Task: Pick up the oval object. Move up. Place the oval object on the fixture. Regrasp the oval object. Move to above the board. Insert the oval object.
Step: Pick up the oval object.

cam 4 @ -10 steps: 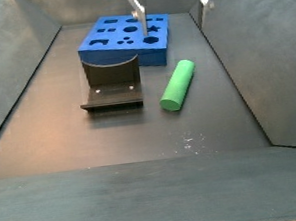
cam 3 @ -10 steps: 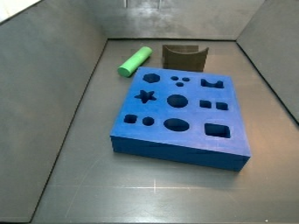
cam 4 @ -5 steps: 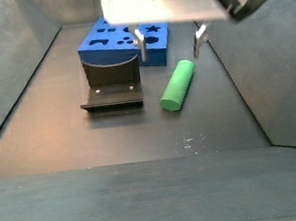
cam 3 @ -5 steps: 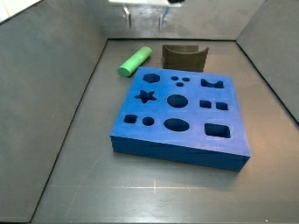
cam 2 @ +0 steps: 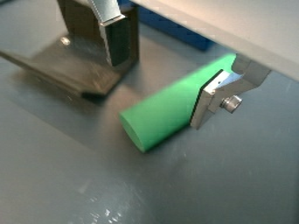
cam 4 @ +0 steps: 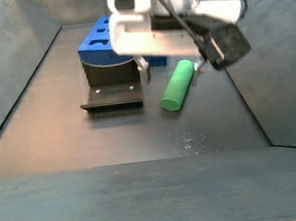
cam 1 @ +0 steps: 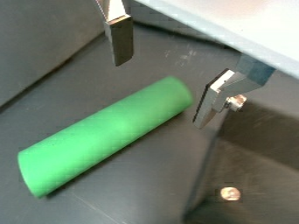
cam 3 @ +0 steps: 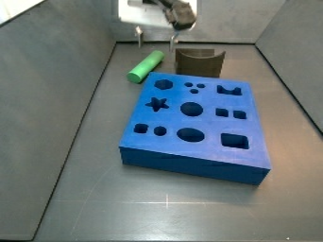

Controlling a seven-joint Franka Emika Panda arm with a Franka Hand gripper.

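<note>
Pincer (cam 4: 170, 68) has dropped a lot since a second ago, when only the finger tips showed high over the board; now the whole head sits low over the oval object (cam 4: 176, 84). Rod hasn't moved.

Near to far in that side view: bare floor, then the green rod lying flat, with the fixture (cam 4: 113, 90) just beside it and apart from it, then the board (cam 4: 109, 41) behind, partly hidden by the arm.

Key relation: the rod is right under the pincer, between the fingers, not touched yet. Jaws are wide, nothing held. In a wrist view the fingers (cam 1: 118, 39) stand either side of the rod's (cam 1: 105, 142) end portion, so the closing line runs across the long axis. I'd say that's fine for a side grasp, but it looks off-centre toward one end; the piece may tip when lifted.

View differences: a wrist view shows the rod's flat-cut oval end face (cam 2: 142, 131) and the fixture (cam 2: 73, 64) close behind a finger (cam 2: 215, 99). A side view puts the pincer (cam 3: 154, 38) above the rod (cam 3: 145, 65), with the fixture (cam 3: 198, 60) beside it at the board's (cam 3: 195, 125) far edge. Actual height gap isn't readable anywhere.
</note>
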